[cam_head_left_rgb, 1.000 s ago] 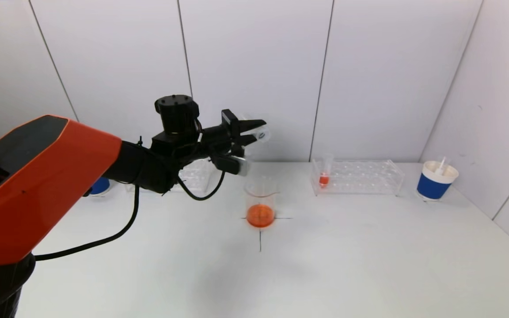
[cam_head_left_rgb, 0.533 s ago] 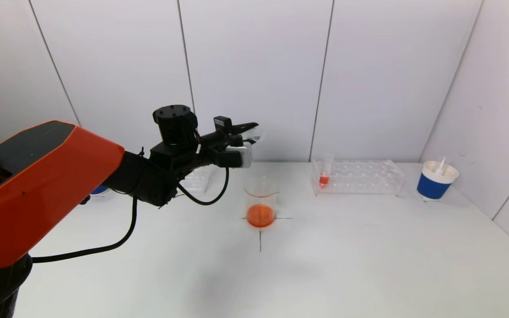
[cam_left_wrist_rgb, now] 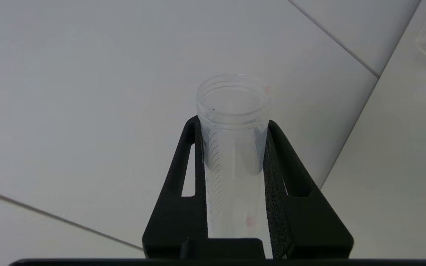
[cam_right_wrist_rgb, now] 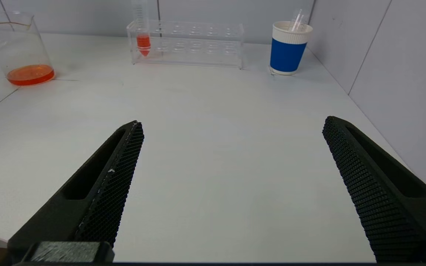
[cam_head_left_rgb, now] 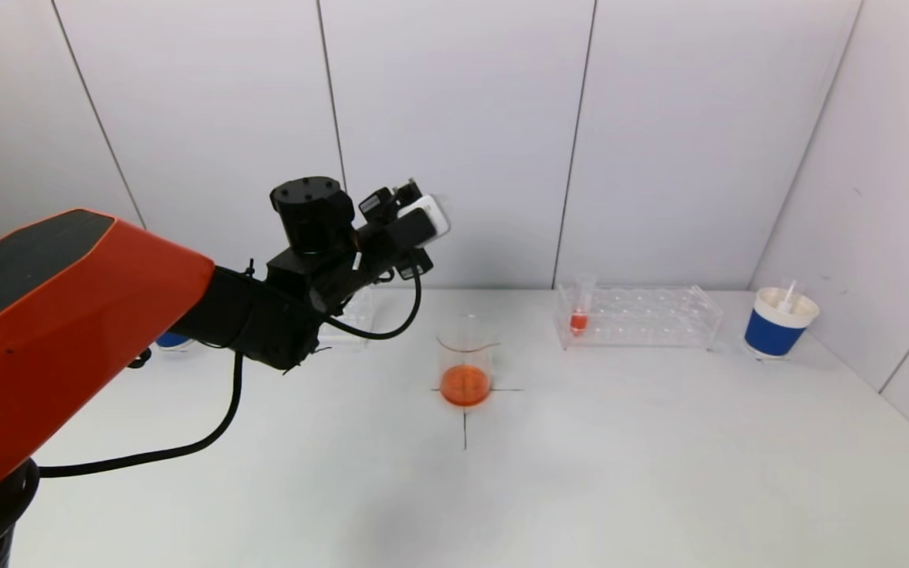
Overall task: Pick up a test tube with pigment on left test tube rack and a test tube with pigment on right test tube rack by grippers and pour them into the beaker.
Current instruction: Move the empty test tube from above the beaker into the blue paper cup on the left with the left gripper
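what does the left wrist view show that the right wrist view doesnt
Only the left wrist view shows the left gripper shut on an emptied test tube, open mouth facing away, a pink trace of pigment inside.

Only the right wrist view shows the right gripper open above the table, the beaker holding orange liquid, the test tube with pigment upright in the right test tube rack, and a blue cup.

Both show white wall panels and part of the white tabletop.

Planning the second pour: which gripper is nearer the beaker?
Left. The left gripper, holding an empty tube, is raised up-left of the beaker. The right gripper sits open, raised, nearer the front.
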